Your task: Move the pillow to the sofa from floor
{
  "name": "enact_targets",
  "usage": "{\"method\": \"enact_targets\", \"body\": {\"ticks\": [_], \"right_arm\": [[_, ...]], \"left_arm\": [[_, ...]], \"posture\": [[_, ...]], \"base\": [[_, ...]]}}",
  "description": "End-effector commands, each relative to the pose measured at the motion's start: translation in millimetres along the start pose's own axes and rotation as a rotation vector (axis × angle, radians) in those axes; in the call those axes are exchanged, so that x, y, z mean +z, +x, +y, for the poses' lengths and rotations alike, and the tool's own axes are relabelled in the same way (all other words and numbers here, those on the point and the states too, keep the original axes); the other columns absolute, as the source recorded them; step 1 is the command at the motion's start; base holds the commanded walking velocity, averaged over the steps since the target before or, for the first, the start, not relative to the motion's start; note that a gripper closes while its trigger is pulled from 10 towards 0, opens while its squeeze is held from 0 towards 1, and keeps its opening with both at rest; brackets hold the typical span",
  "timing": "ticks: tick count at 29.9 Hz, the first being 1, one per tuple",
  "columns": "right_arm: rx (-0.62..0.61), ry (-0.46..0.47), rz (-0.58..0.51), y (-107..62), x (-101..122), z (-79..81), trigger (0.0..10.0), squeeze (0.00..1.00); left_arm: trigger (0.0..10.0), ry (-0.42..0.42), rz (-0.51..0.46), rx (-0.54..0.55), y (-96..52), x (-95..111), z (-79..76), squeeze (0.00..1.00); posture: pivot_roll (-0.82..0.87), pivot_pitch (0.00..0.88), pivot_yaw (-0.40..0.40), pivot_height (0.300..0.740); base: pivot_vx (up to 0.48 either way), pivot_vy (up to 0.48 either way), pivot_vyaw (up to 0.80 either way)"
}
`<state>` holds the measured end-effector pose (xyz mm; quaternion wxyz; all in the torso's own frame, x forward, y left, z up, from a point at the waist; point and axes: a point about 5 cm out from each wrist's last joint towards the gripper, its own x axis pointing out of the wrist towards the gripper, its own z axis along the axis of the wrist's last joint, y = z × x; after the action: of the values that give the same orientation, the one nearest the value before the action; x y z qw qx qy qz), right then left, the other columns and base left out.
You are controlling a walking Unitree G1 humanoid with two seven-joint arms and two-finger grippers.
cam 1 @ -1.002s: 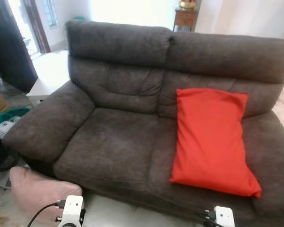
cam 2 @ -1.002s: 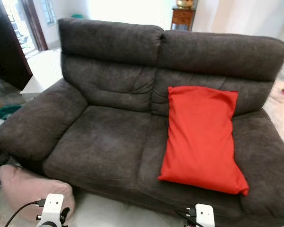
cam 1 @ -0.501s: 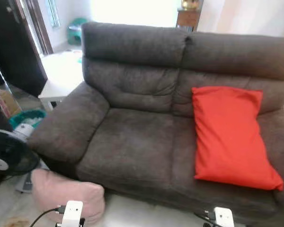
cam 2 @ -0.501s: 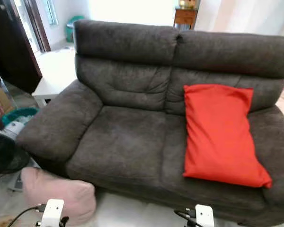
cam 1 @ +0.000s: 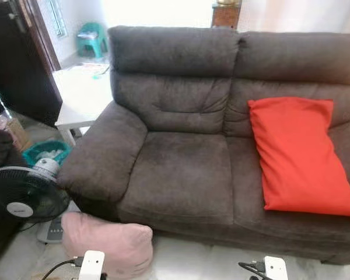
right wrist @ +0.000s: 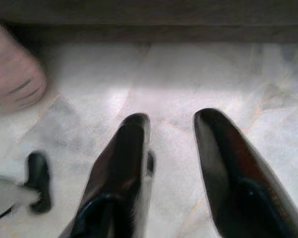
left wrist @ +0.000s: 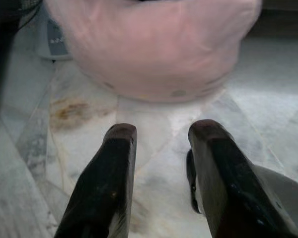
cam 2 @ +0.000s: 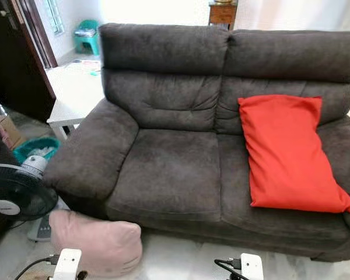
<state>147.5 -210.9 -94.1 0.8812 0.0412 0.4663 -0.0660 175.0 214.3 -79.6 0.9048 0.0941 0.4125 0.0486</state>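
Observation:
A pink pillow (cam 1: 108,245) lies on the marble floor against the front left corner of a dark grey two-seat sofa (cam 1: 186,175). A red pillow (cam 1: 300,154) leans on the sofa's right seat and backrest. My left gripper (left wrist: 161,131) hangs open above the floor, a short way from the pink pillow (left wrist: 154,44), touching nothing. My right gripper (right wrist: 171,119) is open too, over bare floor in front of the sofa's base, with an edge of the pink pillow (right wrist: 12,74) off to one side. Both wrists (cam 1: 92,263) show at the lower edge of the eye views.
A black standing fan (cam 1: 23,195) stands on the floor left of the sofa's armrest. Behind it are a teal basket (cam 1: 44,153) and a low white table (cam 1: 81,96). A dark door (cam 1: 17,58) is at far left. Marble floor (cam 1: 204,262) runs before the sofa.
The whole picture has shifted: the camera has turned left, so the sofa and red pillow sit further right and the fan and more of the pink pillow have come into view.

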Motion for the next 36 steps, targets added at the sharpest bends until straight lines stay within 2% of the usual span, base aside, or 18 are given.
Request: {"method": "enact_targets", "body": {"ticks": [1,36], "right_arm": [[0.01,-0.003,-0.024,2.2,8.6,3.9,10.0,0.0],[0.023,-0.015,-0.02,2.9,10.6,5.4,10.0,0.0]], "left_arm": [[10.0,0.011,0.023,0.01,-1.4,-5.9,4.4,0.0],[10.0,0.008,0.008,0.015,-1.0,-3.5,1.8,0.0]], "posture": [[0.09,0.0,-0.035,0.74],[0.11,0.0,-0.039,0.74]], "base": [[0.0,0.458,0.0],[0.0,0.458,0.0]]}}
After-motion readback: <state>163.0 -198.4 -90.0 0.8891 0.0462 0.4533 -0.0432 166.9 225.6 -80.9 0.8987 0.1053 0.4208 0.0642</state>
